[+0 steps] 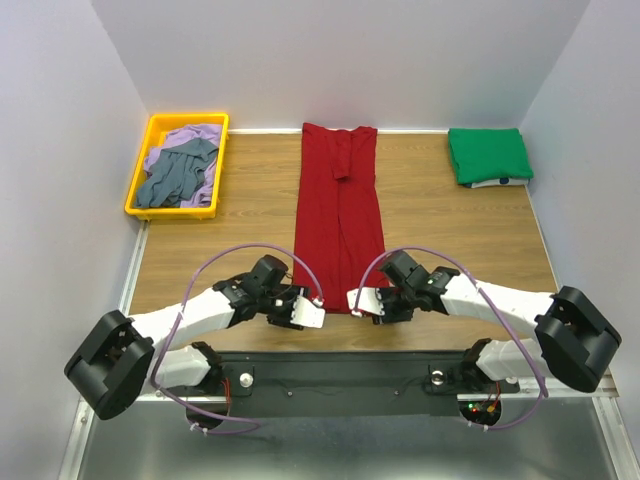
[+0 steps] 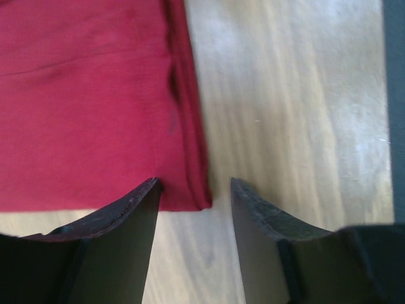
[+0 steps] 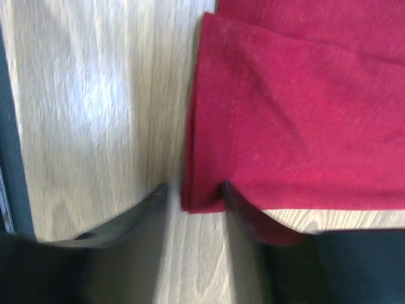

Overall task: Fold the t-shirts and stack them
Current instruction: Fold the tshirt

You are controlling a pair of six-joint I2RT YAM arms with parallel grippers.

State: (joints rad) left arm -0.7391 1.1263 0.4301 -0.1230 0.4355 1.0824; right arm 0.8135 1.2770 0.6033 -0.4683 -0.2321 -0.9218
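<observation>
Top external: dark red t-shirt (image 1: 338, 215) lies as a long narrow strip down the middle of the tabletop (image 1: 450, 240), collar far, hem near. Left fingers (image 2: 114, 234) spread apart, straddling its near left hem corner. Right fingers (image 3: 126, 221) likewise parted around the near right corner, nothing gripped. Folded green t-shirt (image 1: 488, 155) far right. Lavender t-shirt (image 1: 192, 134) and grey-blue t-shirt (image 1: 176, 178) crumpled in yellow tray (image 1: 138, 172), far left.

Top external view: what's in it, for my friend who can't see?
A long dark red cloth t-shirt lies folded narrow down the middle of a wooden table, with the left gripper and right gripper at its near corners. A folded bright green t-shirt sits far right; a yellow plastic tray of crumpled shirts far left.
</observation>
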